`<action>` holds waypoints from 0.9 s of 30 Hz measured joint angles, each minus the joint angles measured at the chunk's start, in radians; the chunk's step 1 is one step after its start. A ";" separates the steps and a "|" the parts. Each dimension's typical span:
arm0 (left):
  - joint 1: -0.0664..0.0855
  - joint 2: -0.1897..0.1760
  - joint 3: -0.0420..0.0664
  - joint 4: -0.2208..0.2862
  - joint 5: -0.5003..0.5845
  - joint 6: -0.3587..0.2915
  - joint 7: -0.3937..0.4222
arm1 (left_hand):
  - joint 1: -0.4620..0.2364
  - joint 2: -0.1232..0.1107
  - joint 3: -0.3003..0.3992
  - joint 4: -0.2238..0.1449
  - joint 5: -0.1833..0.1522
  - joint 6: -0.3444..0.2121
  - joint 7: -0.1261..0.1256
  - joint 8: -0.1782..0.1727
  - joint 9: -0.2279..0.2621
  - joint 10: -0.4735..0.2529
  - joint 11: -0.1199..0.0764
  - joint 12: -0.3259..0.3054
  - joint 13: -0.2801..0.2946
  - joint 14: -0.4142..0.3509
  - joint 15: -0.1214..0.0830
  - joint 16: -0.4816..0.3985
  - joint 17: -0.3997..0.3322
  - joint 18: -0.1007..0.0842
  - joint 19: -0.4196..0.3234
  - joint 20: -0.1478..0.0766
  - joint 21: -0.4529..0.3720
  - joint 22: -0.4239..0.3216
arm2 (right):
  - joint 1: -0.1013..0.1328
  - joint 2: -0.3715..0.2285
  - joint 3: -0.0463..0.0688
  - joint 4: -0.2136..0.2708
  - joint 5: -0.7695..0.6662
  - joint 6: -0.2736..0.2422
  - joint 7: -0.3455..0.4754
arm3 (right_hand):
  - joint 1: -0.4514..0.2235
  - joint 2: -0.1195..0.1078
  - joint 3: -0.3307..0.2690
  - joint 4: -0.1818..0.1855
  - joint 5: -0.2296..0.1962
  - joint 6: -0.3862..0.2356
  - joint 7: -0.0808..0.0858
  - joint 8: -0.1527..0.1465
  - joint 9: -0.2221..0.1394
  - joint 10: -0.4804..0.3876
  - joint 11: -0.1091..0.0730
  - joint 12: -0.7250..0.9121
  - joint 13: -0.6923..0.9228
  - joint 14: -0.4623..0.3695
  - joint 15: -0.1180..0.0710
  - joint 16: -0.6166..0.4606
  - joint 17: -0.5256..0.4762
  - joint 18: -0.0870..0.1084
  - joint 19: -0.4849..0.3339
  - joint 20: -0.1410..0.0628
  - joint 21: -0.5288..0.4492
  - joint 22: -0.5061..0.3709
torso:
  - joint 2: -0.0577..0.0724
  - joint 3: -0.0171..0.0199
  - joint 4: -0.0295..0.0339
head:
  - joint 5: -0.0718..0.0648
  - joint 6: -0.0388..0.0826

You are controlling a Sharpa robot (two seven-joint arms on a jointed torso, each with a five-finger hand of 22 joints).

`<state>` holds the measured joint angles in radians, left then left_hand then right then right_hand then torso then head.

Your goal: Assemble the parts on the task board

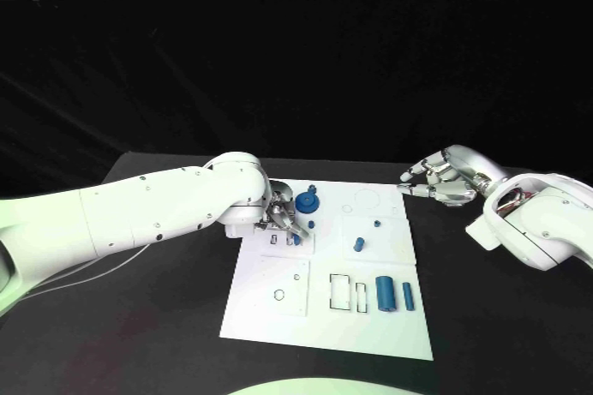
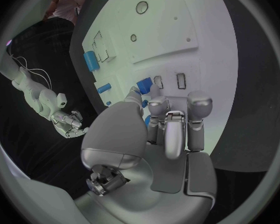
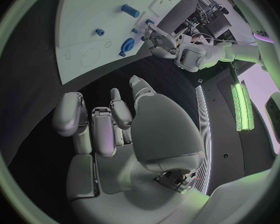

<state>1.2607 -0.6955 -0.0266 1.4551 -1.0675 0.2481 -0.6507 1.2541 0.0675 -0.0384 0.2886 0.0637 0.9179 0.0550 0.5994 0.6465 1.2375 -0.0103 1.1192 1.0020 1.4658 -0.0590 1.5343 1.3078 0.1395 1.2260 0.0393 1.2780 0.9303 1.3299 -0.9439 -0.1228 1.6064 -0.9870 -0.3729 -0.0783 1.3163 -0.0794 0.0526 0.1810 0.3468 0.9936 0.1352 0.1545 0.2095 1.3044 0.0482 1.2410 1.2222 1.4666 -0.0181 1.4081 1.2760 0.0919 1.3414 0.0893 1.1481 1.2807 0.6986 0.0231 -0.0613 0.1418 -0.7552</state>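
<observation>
So the left hand (image 1: 282, 219) is down at the left edge of the task board (image 1: 371, 339), right by the two small rectangular slots (image 1: 267, 238) there. In its wrist view the fingers (image 2: 175, 129) sit close together over the board with a small blue part (image 2: 144, 83) just at the fingertips. Honestly I can't tell if it's actually pinching that piece or just touching it, the fingers cover too much.

Just past that hand there's a round blue part with a knob (image 1: 308, 203) standing near the board's far edge, doesn't look seated to me. Further toward the middle, a small blue peg (image 1: 358, 244) stands upright, with another tiny blue bit (image 1: 377, 223) a little beyond it. Nearer the robot, the outlined rectangles (image 1: 341, 293) look unfilled, and two blue cylinders (image 1: 386, 293) lie on their sides just beside them. The round holes (image 1: 282, 294) in the near-left panel also look unfilled.

My read: just at the start. No pieces seem placed up top yet, and the cylinders and the slots are still to do.

The board itself is a flat white plate, lying in the middle of the black table (image 1: 161, 326), split into panels with thin black outlines.

The right hand (image 1: 435, 182) hovers off the board's far right corner, well away from the parts, fingers curled in loosely and holding nothing as far as I can see.
</observation>
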 measured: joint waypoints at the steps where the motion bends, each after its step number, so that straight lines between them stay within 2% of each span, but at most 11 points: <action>1: 0.000 0.001 0.000 -0.001 0.001 0.000 0.000 | 0.009 0.001 0.005 0.000 0.000 0.000 0.000 -0.004 -0.001 0.000 0.000 0.000 -0.001 0.000 0.000 0.000 0.000 0.000 0.000 0.000 0.001 0.001 | 0.000 0.000 0.000 0.000 0.000 0.000 0.000 | 0.000 0.000 0.000 0.000 0.000 0.000 0.000 0.000 0.000 0.000 0.000 0.000 0.001 0.000 0.000 0.000 0.001 0.000 0.000 0.000 0.000 0.000 | 0.000 0.0000 -0.0001 | 0.000 0.000; 6: 0.000 0.002 0.001 -0.002 0.010 0.000 0.000 | 0.065 0.011 0.053 -0.008 0.000 -0.001 0.000 -0.023 -0.007 -0.004 -0.004 0.000 -0.004 0.000 0.000 0.004 0.000 0.000 0.000 0.000 0.004 0.002 | 0.000 -0.001 0.000 0.001 0.000 -0.001 -0.001 | 0.000 0.000 0.000 0.000 0.000 0.000 0.000 0.000 0.000 0.000 0.000 0.000 0.001 0.000 0.000 0.000 0.001 0.000 0.000 0.000 0.000 0.000 | 0.000 0.0007 -0.0003 | 0.001 -0.001; 9: 0.002 0.002 0.002 -0.002 0.020 0.000 0.001 | 0.128 0.016 0.125 -0.028 -0.004 -0.011 0.000 -0.039 -0.015 -0.008 -0.007 -0.004 -0.008 0.000 -0.007 0.004 0.000 0.000 0.000 0.000 0.004 0.003 | 0.000 -0.001 0.000 0.001 0.000 -0.001 -0.002 | 0.000 0.000 0.000 0.000 0.000 0.000 0.000 0.000 0.000 0.000 0.000 0.000 0.001 0.000 0.000 0.000 0.001 0.000 0.000 0.000 0.000 0.000 | -0.001 0.0007 -0.0004 | 0.001 -0.001; 11: 0.002 0.002 0.002 -0.002 0.030 -0.001 0.002 | 0.158 0.012 0.155 -0.017 -0.005 -0.015 0.003 -0.047 -0.017 -0.012 -0.008 -0.013 -0.012 0.000 -0.007 0.004 0.000 0.000 0.000 0.000 0.008 0.004 | 0.000 -0.001 0.000 0.001 0.000 -0.001 -0.002 | 0.000 0.000 0.000 0.000 0.000 0.000 0.000 0.000 0.000 0.000 0.000 0.000 0.001 0.000 0.000 0.000 0.001 0.000 0.000 0.000 0.000 0.000 | -0.001 0.0007 -0.0008 | 0.001 -0.001; 14: 0.002 0.001 0.002 -0.001 0.042 -0.002 0.002 | 0.202 -0.019 0.209 0.038 -0.001 -0.017 0.006 -0.057 -0.018 -0.018 -0.003 -0.019 -0.016 0.000 -0.007 0.004 0.000 0.000 0.000 0.000 0.008 0.008 | 0.000 -0.001 0.000 0.001 0.000 -0.001 -0.002 | 0.000 0.000 0.000 0.000 0.000 0.000 0.000 0.000 0.000 0.000 0.000 0.006 0.002 0.000 0.000 0.000 0.001 0.000 0.000 0.000 0.000 0.000 | -0.001 0.0007 -0.0008 | 0.000 -0.001; 15: 0.001 0.001 0.001 -0.001 0.047 -0.002 0.002 | 0.215 -0.043 0.249 0.068 -0.001 -0.018 0.007 -0.059 -0.018 -0.017 0.001 -0.022 -0.017 0.000 -0.007 0.004 0.000 0.000 0.000 0.000 0.012 0.010 | 0.000 -0.001 0.000 0.001 0.000 -0.002 -0.002 | 0.000 0.000 0.000 0.000 0.000 0.000 0.000 0.000 0.000 0.000 0.000 0.006 0.003 0.000 0.000 0.000 0.001 0.000 0.000 0.000 0.000 0.000 | -0.001 0.0007 -0.0008 | -0.001 -0.001; 16: 0.000 0.000 0.001 -0.001 0.052 -0.003 0.002 | 0.213 -0.064 0.304 0.067 -0.001 -0.019 0.008 -0.062 -0.018 -0.016 0.003 -0.023 -0.018 0.000 -0.007 0.004 0.000 0.000 0.000 0.000 0.014 0.011 | 0.000 -0.001 0.000 0.001 0.000 -0.002 -0.003 | 0.000 0.000 0.000 0.000 0.000 0.000 0.000 0.000 0.000 0.000 0.000 0.006 0.003 0.000 0.000 0.000 0.001 0.000 0.000 0.000 0.000 0.000 | 0.000 0.0006 -0.0008 | -0.001 -0.001; 18: 0.000 -0.002 0.000 0.000 0.063 -0.004 0.002 | 0.176 -0.126 0.440 0.068 -0.001 -0.020 0.009 -0.062 -0.017 -0.010 0.011 -0.023 -0.019 0.000 -0.007 0.004 0.000 0.000 -0.004 0.004 0.015 0.013 | 0.000 -0.002 0.000 0.001 0.000 -0.002 -0.003 | 0.000 0.000 0.000 0.000 0.000 0.000 0.000 0.000 0.000 0.000 0.000 0.006 0.003 0.000 0.000 0.000 0.001 0.000 0.000 0.000 0.000 0.000 | 0.000 0.0004 -0.0007 | -0.001 -0.001; 21: 0.000 -0.006 0.000 0.004 0.077 -0.006 0.002 | 0.127 -0.181 0.554 0.064 -0.001 -0.019 0.009 -0.044 0.012 -0.004 0.005 -0.023 -0.020 0.000 -0.007 0.008 0.000 0.000 -0.004 0.004 0.015 0.015 | 0.000 -0.002 0.000 0.001 -0.001 -0.002 -0.003 | 0.000 0.000 0.000 0.000 0.000 0.000 0.000 0.000 0.000 0.000 0.000 0.006 0.003 0.000 0.000 0.000 0.001 0.000 0.000 0.000 0.000 0.000 | 0.000 0.0003 -0.0005 | -0.001 0.000; 23: 0.000 -0.011 0.000 0.008 0.085 -0.008 0.002 | 0.111 -0.198 0.579 0.060 -0.001 -0.019 0.009 -0.043 0.039 -0.001 0.002 -0.023 -0.020 0.000 -0.007 0.008 0.000 0.000 -0.004 0.004 0.015 0.015 | 0.000 -0.002 0.000 0.001 -0.001 -0.002 -0.004 | 0.000 0.000 0.000 0.000 0.000 0.000 0.000 0.000 0.000 0.000 0.000 0.006 0.003 0.000 0.000 0.000 0.001 0.000 0.000 0.000 0.000 0.000 | 0.000 0.0003 0.0001 | -0.001 0.000; 27: 0.000 -0.024 0.000 0.022 0.100 -0.016 0.002 | 0.097 -0.211 0.588 0.050 -0.001 -0.017 0.007 -0.042 0.050 -0.001 0.002 -0.023 -0.020 0.000 -0.007 0.008 0.000 0.000 -0.004 0.004 0.019 0.015 | 0.000 -0.002 0.000 0.000 -0.001 -0.003 -0.004 | 0.000 0.000 0.000 0.000 0.004 0.000 0.000 0.000 0.000 0.000 0.000 0.006 0.003 0.000 0.000 0.000 0.001 0.000 0.000 0.000 -0.002 0.000 | 0.000 0.0003 0.0009 | 0.001 0.001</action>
<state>1.2604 -0.7199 -0.0262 1.4773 -0.9679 0.2317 -0.6492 1.3510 -0.1439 0.5498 0.3390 0.0630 0.9009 0.0624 0.5573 0.6964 1.2364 -0.0086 1.0958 0.9820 1.4657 -0.0663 1.5423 1.3075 0.1395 1.2222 0.0431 1.2974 0.9456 1.3299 -0.9460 -0.1228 1.6068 -0.9876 -0.3761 -0.0822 1.3163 -0.0794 0.0526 0.1810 0.3508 0.9936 0.1352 0.1544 0.2093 1.3043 0.0483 1.2467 1.2256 1.4666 -0.0181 1.4081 1.2774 0.0919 1.3414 0.0893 1.1461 1.2807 0.6984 0.0234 -0.0604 0.1430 -0.7546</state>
